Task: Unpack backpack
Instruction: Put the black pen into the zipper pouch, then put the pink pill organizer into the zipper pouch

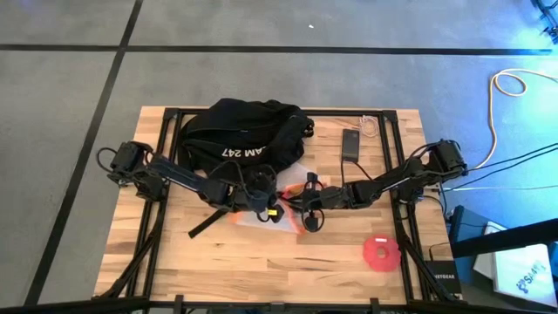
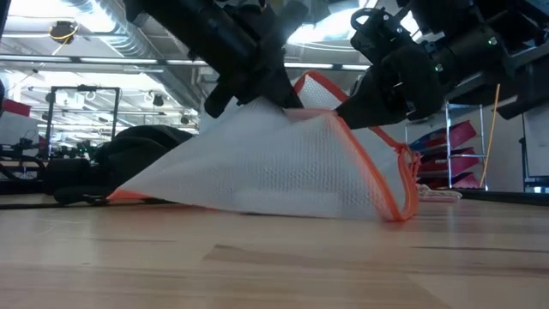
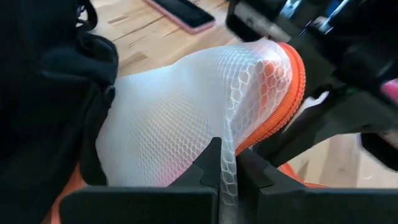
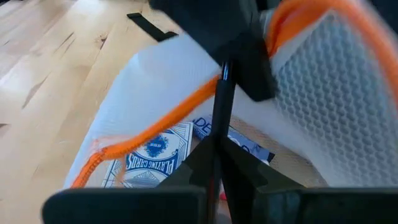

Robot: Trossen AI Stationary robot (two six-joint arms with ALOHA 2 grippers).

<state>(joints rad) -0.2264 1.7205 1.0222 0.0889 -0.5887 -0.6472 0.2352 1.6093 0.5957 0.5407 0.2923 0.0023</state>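
Observation:
A white mesh pouch [image 2: 274, 163] with an orange zipper edge stands tent-like at the table's middle, in front of the black backpack [image 1: 248, 131]. The backpack lies on the far half of the table. My left gripper [image 1: 267, 199] comes from the left and is shut on the pouch's top. My right gripper [image 1: 298, 199] comes from the right and is shut at the orange edge. In the right wrist view a blue box of playing cards [image 4: 158, 155] shows inside the pouch. My left gripper pinches a raised fold of the white mesh [image 3: 229, 163] between its two fingers, near the pouch's top and beside the orange edge [image 3: 300, 81]. It comes slanting down from the left. The pouch hangs below it, with its lower edge [image 2: 257, 206] on the table. My right gripper is shut on a thin dark tab [image 4: 221, 115] at the orange zipper edge [image 4: 180, 112], pinched between its two fingers. It comes slanting down from the right. The top of that end of the pouch is held up off the table.
A dark phone [image 1: 350, 142] and a white cable [image 1: 370, 126] lie at the far right. A red ring [image 1: 381, 253] lies at the near right. A black strap [image 1: 205, 225] of the backpack trails toward the near left. Bare wood runs along the near edge.

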